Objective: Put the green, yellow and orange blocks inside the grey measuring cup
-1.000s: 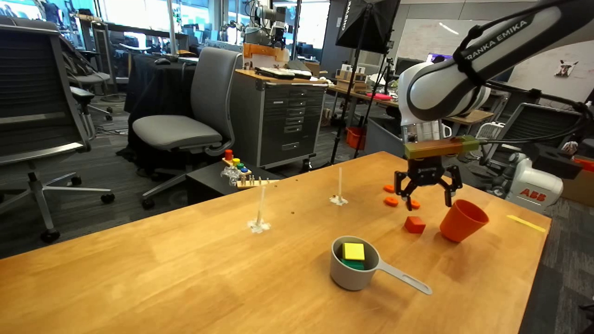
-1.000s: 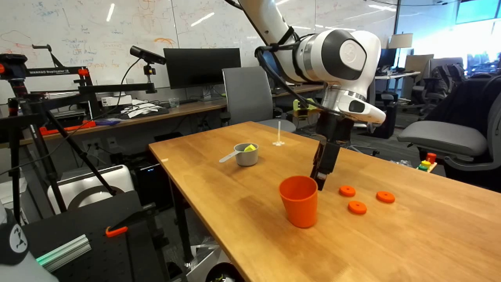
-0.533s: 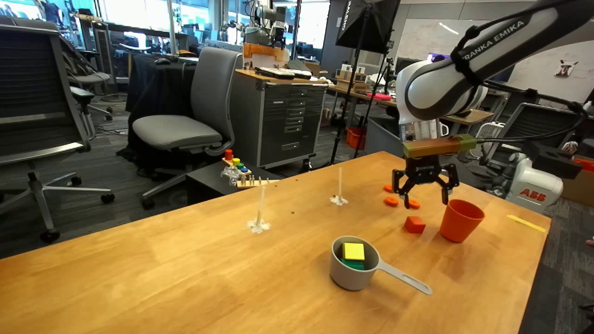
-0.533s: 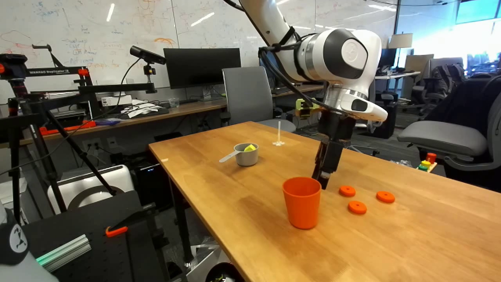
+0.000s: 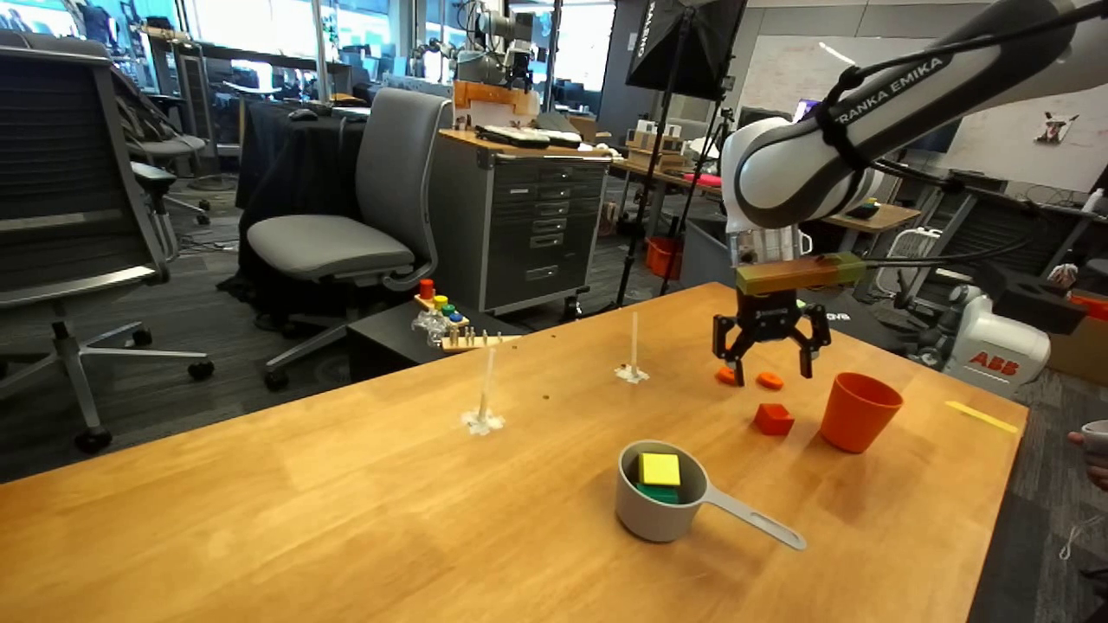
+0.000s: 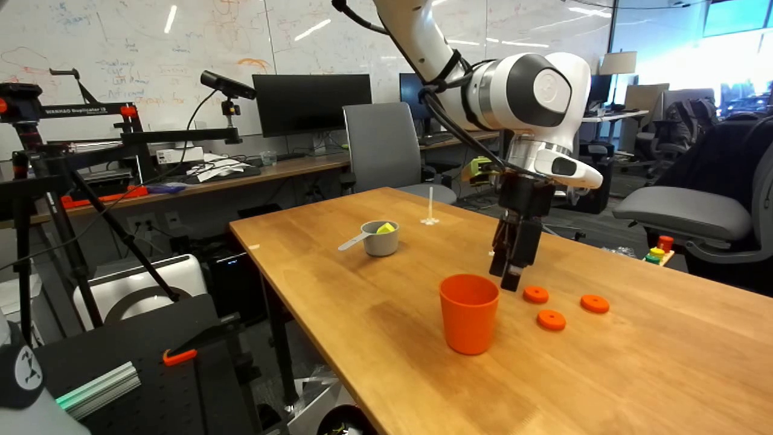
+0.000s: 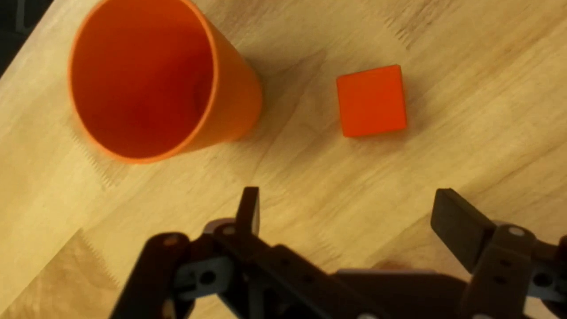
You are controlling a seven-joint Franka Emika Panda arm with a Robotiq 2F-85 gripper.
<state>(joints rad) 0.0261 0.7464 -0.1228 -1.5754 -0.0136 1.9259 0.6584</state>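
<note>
Hovers near 1 orange cube (image 7: 372, 102), gripping nothing in the wide-spread Robotiq gripper (image 7: 347, 197); shows 1 yellow block (image 5: 660, 469) and 1 green block (image 5: 659, 494) inside the grey measuring cup (image 5: 649, 524).

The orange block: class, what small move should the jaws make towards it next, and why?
Probably shift the open, empty jaws over the orange block before lowering: in the wrist view it lies beyond the gap between them, and the yellow block and green block are already in the grey measuring cup.
</note>
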